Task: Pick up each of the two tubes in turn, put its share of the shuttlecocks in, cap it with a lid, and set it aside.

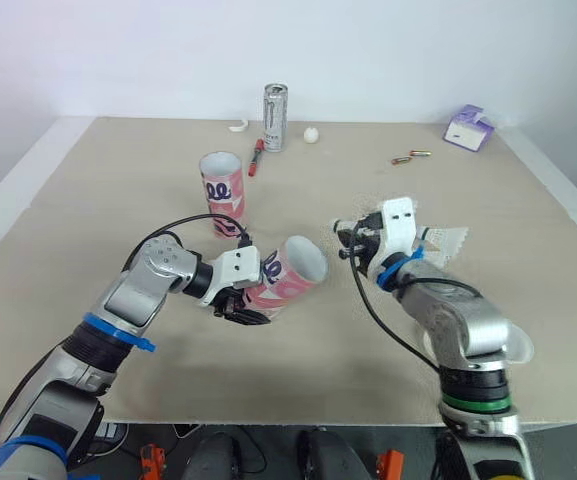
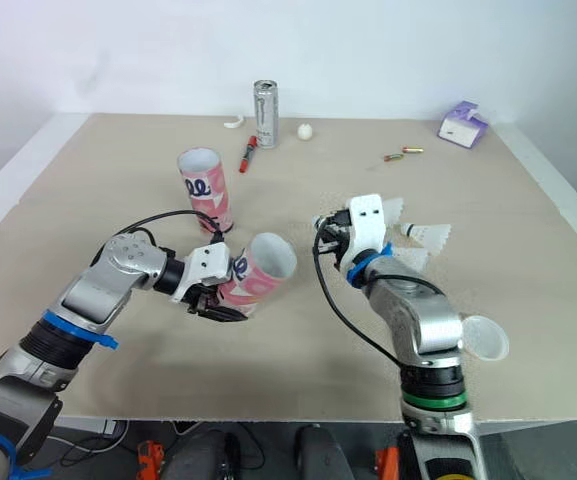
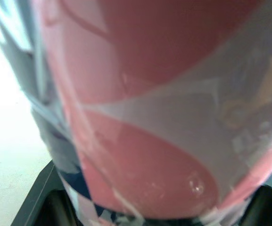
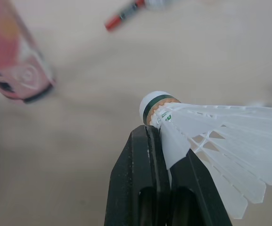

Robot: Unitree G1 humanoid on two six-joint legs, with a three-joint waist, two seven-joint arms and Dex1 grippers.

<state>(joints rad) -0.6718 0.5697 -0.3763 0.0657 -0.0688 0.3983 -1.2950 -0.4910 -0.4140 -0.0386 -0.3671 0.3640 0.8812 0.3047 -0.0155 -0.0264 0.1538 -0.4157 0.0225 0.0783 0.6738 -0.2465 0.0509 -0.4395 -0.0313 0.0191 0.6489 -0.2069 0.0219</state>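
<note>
L gripper [image 1: 240, 300] clamped on tilted tube [image 1: 293, 272], mouth toward R gripper [image 4: 165, 142]; R gripper pinching shuttlecock [image 4: 211, 127] skirt, cork past fingertips.

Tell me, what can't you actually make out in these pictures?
Inside of the standing tube: hidden by its own wall, head views.
Number of loose shuttlecocks: partly covered by the right wrist, head views.
The small brass-coloured items far back: too small to name.
Everything beyond the held tube: blocked, left wrist view.
</note>
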